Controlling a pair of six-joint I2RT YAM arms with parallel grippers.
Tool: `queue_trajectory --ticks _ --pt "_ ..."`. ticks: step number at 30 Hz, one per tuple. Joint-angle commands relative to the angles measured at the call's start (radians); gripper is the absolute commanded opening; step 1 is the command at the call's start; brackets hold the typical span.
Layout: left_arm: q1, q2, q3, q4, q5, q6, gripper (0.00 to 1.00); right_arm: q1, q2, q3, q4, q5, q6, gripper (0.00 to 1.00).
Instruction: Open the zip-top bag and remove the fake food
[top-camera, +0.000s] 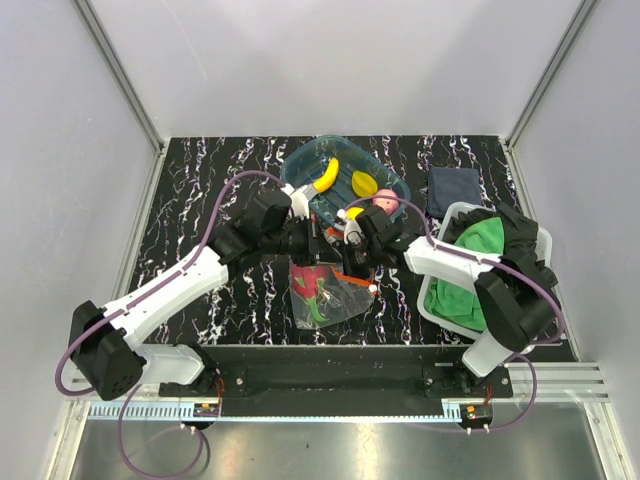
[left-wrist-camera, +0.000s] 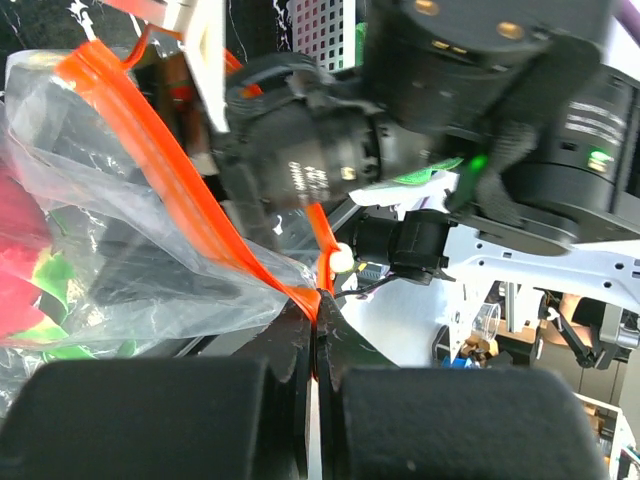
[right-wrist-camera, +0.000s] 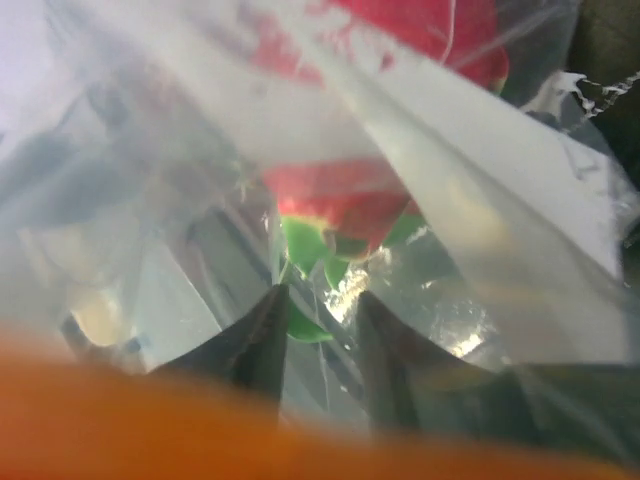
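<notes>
The zip-top bag (top-camera: 325, 298) hangs crumpled at the table's centre, between my two grippers. My left gripper (left-wrist-camera: 320, 305) is shut on the end of its red-orange zip strip (left-wrist-camera: 150, 150). My right gripper (right-wrist-camera: 320, 295) is open, with its fingers pushed in among the clear plastic (right-wrist-camera: 480, 230). Just beyond the fingertips is a red fruit with green leaves (right-wrist-camera: 340, 205), inside the bag and touching neither finger. Other fake food lies in the teal tray (top-camera: 300, 160): a yellow banana (top-camera: 327, 175), a yellow round piece (top-camera: 363, 183) and a pinkish ball (top-camera: 385, 203).
A white basket (top-camera: 452, 214) holding a green cloth (top-camera: 470, 270) and dark fabric stands at the right, under the right arm. A folded dark blue cloth (top-camera: 452, 188) lies behind it. The two wrists crowd close together over the bag.
</notes>
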Motion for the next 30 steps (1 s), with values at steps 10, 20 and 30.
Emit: queue_trajectory --ticks 10,20,30 --pt "-0.023 0.008 -0.002 0.102 0.049 -0.038 0.0 0.015 0.065 0.012 0.152 -0.081 0.036 0.68" --pt "-0.04 0.008 -0.019 0.114 0.043 -0.048 0.0 0.015 0.151 0.031 0.185 -0.054 0.082 0.38" --pt "-0.038 -0.035 -0.034 0.07 -0.023 -0.028 0.0 0.015 0.056 0.026 0.127 0.043 0.042 0.0"
